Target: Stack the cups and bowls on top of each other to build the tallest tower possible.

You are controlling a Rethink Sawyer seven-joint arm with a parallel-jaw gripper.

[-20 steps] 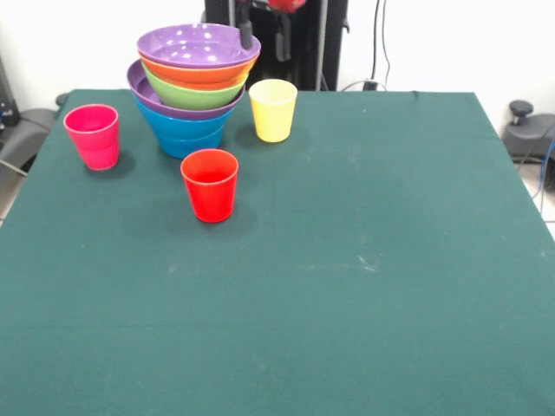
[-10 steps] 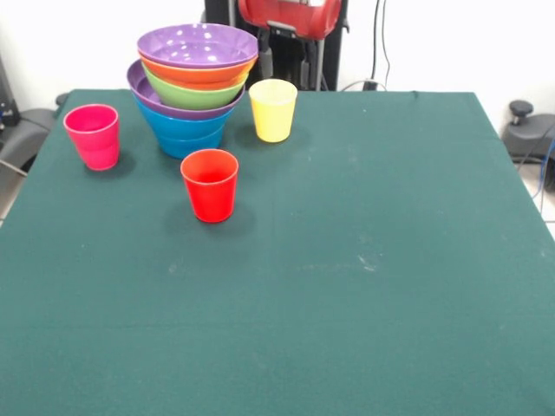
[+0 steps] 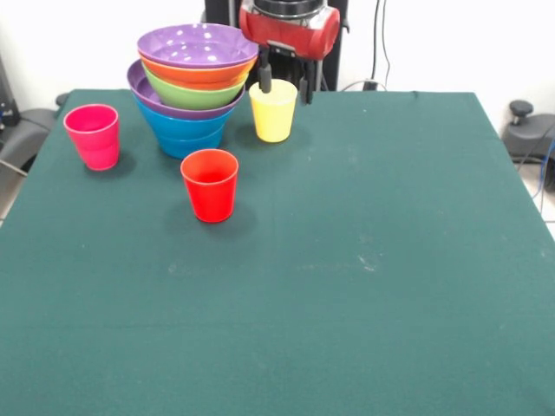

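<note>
The tower (image 3: 194,87) of nested bowls stands at the far left of the table: blue lowest, then purple, green, orange, and a wide purple bowl (image 3: 198,45) on top. A yellow cup (image 3: 273,110) stands upright just right of it. A red cup (image 3: 210,185) stands nearer the camera, and a pink-magenta cup (image 3: 92,136) stands at the left edge. My gripper (image 3: 285,85) hangs open at the top, its two dark fingers (image 3: 264,76) in the air well above the yellow cup, holding nothing.
The green cloth-covered table (image 3: 347,260) fills the view. The robot's black pedestal (image 3: 329,43) stands behind the far edge. A grey object (image 3: 527,130) sits off the table at the right.
My gripper has moved right from beside the tower's top bowl and come down, so its red body shows and its fingers are now still well above the yellow cup's rim. The cups and bowls have not moved.
</note>
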